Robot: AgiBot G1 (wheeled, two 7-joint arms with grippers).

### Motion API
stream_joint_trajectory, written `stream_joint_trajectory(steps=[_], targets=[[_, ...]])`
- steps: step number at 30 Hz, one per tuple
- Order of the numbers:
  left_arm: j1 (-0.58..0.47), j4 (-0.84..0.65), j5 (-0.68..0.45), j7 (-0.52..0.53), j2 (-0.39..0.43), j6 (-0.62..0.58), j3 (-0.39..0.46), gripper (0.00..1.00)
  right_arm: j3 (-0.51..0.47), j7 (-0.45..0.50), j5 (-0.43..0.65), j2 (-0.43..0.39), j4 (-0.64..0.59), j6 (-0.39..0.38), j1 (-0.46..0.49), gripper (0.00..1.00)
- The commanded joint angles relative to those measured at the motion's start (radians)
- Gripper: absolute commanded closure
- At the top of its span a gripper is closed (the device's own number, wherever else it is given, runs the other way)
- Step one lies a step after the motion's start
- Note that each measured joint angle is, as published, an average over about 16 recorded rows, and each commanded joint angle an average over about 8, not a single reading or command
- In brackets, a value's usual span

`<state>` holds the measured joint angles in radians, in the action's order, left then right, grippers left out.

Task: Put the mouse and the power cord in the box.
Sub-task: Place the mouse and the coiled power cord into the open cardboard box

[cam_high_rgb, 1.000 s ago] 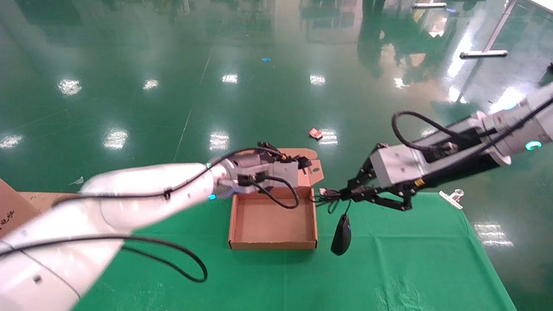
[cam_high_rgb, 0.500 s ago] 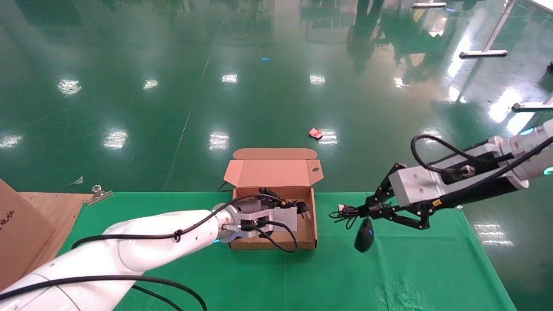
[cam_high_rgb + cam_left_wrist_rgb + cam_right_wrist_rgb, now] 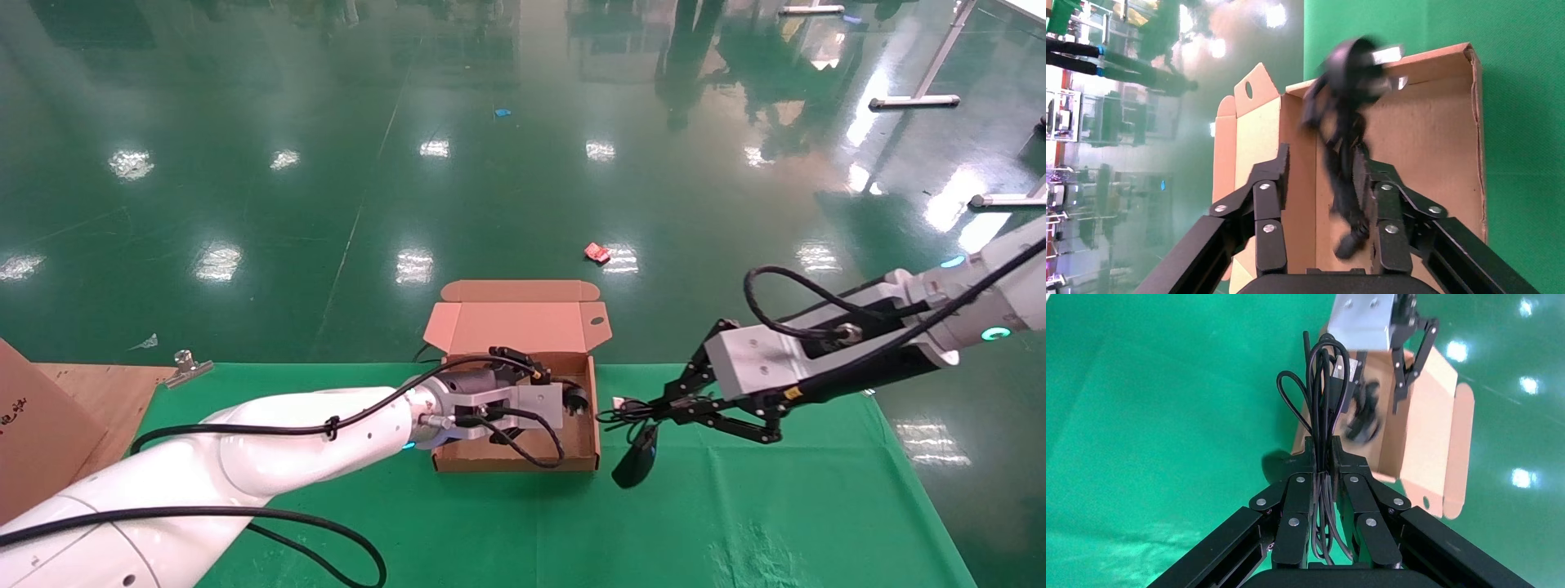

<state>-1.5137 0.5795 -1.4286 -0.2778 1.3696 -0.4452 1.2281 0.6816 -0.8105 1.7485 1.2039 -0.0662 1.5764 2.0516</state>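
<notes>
The box (image 3: pixel 515 465) lies open on the green cloth, its lid (image 3: pixel 516 318) tipped back. My left gripper (image 3: pixel 564 406) hangs inside it, open (image 3: pixel 1321 158). The power cord (image 3: pixel 1346 177) is blurred between its fingers, close against one finger (image 3: pixel 1379 202), with the plug head (image 3: pixel 1355 61) over the box floor (image 3: pixel 1438 122). Just right of the box, my right gripper (image 3: pixel 654 406) is shut (image 3: pixel 1324 447) on the mouse's bundled wire (image 3: pixel 1321 380). The mouse (image 3: pixel 636 461) dangles from that wire above the cloth, beside the box's right wall.
A large brown carton (image 3: pixel 24 433) stands at the left edge on a wooden board (image 3: pixel 98 392). A metal clip (image 3: pixel 186 366) holds the cloth's back left corner. Green cloth (image 3: pixel 776 506) stretches to the right and front of the box.
The left gripper came down from above the lid into the box, and the cord now hangs loose between its fingers. The right gripper swung right, then back towards the box with the mouse.
</notes>
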Motion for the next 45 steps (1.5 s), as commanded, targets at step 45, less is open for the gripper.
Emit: stream_joint_trajectory(steps=[45], targets=[[0.047,0.47,0.453,0.002,-0.657,-0.305,-0.191,0.0,0.288,0.358,-0.251,0.17,0.554,-0.632,-0.359,0.99]])
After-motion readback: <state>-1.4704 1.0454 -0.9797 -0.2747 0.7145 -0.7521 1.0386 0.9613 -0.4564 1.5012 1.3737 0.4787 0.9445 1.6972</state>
